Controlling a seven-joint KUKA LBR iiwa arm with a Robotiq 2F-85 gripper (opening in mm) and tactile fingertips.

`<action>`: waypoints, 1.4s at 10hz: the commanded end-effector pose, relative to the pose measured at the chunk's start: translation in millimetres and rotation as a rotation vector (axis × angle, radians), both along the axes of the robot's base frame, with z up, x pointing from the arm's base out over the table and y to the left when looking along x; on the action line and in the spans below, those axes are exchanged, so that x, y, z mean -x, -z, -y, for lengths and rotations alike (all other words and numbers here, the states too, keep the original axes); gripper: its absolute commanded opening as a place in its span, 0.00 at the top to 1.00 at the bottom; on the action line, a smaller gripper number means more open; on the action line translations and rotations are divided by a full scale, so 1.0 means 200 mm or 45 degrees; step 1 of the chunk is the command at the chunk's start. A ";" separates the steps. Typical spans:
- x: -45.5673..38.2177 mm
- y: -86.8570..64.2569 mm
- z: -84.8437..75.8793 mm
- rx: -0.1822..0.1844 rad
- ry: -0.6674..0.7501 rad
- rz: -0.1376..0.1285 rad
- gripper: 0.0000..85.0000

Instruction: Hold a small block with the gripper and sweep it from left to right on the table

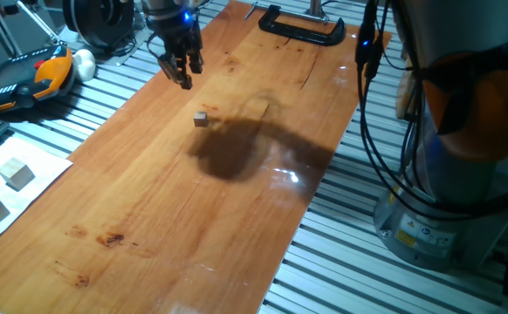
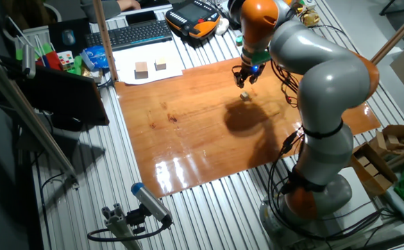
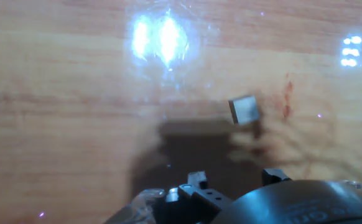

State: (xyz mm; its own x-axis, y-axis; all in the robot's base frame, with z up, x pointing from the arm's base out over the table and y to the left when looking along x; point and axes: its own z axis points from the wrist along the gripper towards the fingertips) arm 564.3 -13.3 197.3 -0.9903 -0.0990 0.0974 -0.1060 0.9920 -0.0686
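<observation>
Your claw (image 1: 182, 71) hangs empty, fingers slightly apart, above the worktop (image 1: 149, 201) — descend off-centre and you'll likely knock the block (image 1: 201, 119) away — it's tiny.

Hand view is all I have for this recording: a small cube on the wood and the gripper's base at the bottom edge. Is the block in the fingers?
Observer: No. In one fixed view the small block lies alone on the table, with the gripper above it and apart.
Operator: Are there other cubes around?
Observer: Yes, two larger wooden cubes sit on white paper beside the board's long side.
Operator: Anything else on the board?
Observer: A black clamp lies flat at its far end.
</observation>
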 end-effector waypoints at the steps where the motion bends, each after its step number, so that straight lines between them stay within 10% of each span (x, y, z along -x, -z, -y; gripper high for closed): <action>1: -0.010 0.02 0.01 0.011 -0.003 0.000 0.40; 14: -0.190 0.48 0.17 0.011 -0.156 0.045 0.33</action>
State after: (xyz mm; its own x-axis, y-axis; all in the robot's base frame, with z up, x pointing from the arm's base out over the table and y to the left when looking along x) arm 603.0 -48.2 101.7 -0.9730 -0.2218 0.0643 -0.2267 0.9705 -0.0822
